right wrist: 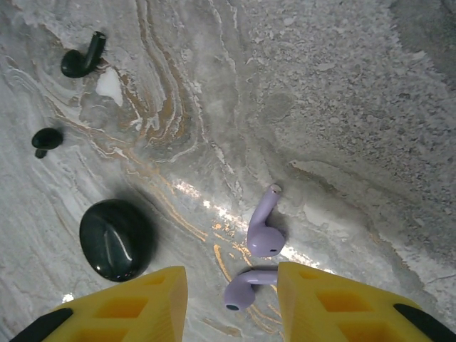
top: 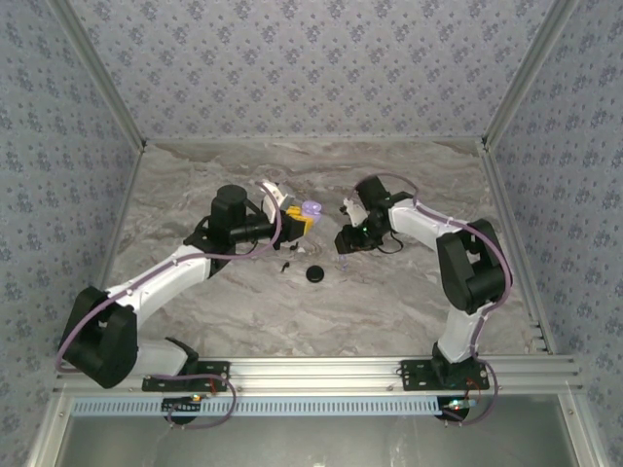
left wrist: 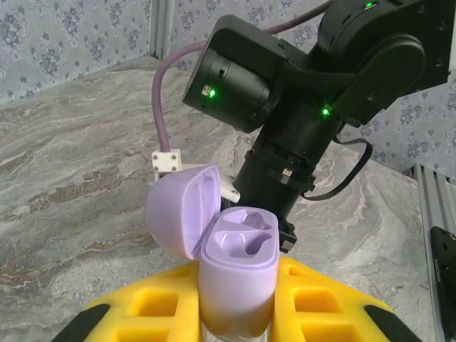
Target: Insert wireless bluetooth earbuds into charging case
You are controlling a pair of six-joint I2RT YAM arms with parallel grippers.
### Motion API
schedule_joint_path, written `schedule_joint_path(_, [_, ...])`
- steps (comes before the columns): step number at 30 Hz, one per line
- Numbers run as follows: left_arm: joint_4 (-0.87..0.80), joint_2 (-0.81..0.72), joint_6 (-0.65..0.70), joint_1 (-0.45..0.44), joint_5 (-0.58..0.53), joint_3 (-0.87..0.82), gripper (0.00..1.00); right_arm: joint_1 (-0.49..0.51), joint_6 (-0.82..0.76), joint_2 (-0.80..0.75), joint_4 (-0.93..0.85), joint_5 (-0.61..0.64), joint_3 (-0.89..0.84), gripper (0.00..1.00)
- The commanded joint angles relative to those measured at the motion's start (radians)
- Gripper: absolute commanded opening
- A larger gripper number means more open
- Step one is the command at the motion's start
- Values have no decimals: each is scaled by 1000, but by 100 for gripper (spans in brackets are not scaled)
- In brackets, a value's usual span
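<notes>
Left fingers (top: 297, 222) grip a lilac case (top: 311, 208) near a black round case (top: 314, 274).

Lilac charging case (left wrist: 239, 263) open, upright, two lilac earbuds (right wrist: 265, 231) lying adjacent

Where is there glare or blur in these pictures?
Right wrist view: a bright streak of glare crosses the table beside the lilac earbuds, and the black case carries soft highlights. Left wrist view: the lilac case is sharp, its bottom edge slightly soft. Top view: even light, small things lack detail.
</notes>
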Motion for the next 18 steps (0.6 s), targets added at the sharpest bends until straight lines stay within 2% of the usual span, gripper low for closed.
schedule_joint_path(1, [-4,-25,15,-4,-3,-1,21,22,13,32,-7,54,-1,39])
schedule_joint_path(18, [-13,-23,26,-4,-7,5,21,72,0,110,-62,153,57,36])
